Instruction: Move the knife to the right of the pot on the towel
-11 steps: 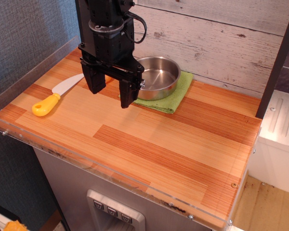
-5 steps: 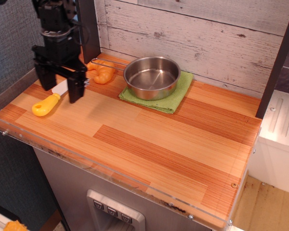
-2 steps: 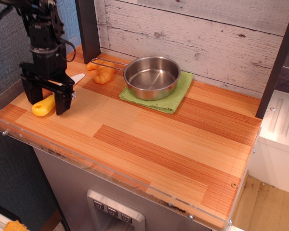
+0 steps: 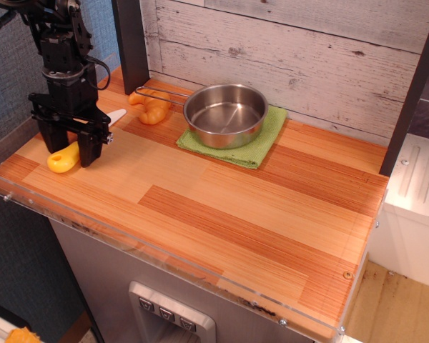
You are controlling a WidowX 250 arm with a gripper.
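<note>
The knife (image 4: 64, 158) lies flat at the left end of the wooden counter, yellow handle toward the front left, pale blade tip (image 4: 117, 114) showing behind the gripper. My black gripper (image 4: 68, 153) is low over the knife's middle with its two fingers (image 4: 89, 149) astride the handle and still apart; the knife rests on the wood. The shiny steel pot (image 4: 226, 114) sits on the green towel (image 4: 261, 139) at the back centre, its wire handle pointing left.
An orange croissant-shaped toy (image 4: 150, 107) lies left of the pot by a dark post (image 4: 131, 43). A clear plastic lip (image 4: 129, 246) runs along the counter's front and left edges. A white plank wall stands behind.
The gripper has travelled from beside the pot leftward and down to the knife. In the last moment its fingers drew a little closer around the handle. The knife has not moved.
</note>
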